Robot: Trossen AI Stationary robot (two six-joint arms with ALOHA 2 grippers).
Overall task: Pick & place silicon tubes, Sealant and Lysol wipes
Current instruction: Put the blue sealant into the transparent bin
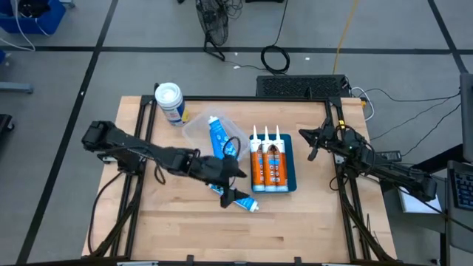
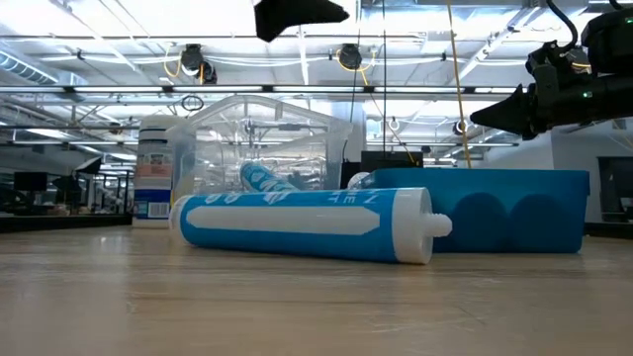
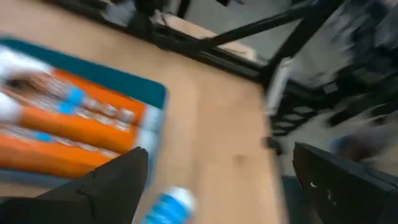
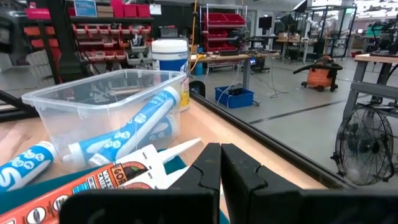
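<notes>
A pale wooden table (image 1: pixel 177 222) sits on a grey workshop floor, with shelving and benches in the room behind. I am the robot, and both arms are mine

At the far left corner of the table the Lysol wipes (image 1: pixel 169 103) stand upright, white lid on top, just beside a clear plastic bin (image 1: pixel 194 130). 1 blue-and-white tube (image 1: pixel 219 138) lies slanted inside that bin. To the bin's right, a blue tray (image 1: pixel 290 166) holds 3 orange sealant cartridges (image 1: pixel 268 164) side by side, nozzles pointing to the far edge; packed like that, they cannot roll

A second blue-and-white tube (image 2: pixel 307 224) lies flat on the bare wood near the table's middle, in front of the bin and tray. My left claw (image 1: pixel 229 185) hovers above it, fingers spread wide with nothing between them. I judge this tube belongs in the bin with its twin, and my open fingers suit a descent onto it

My right claw (image 4: pixel 221 163) waits raised past the tray's right side, its fingers pressed together and holding nothing

The wipes are untouched, well apart from both claws
</notes>
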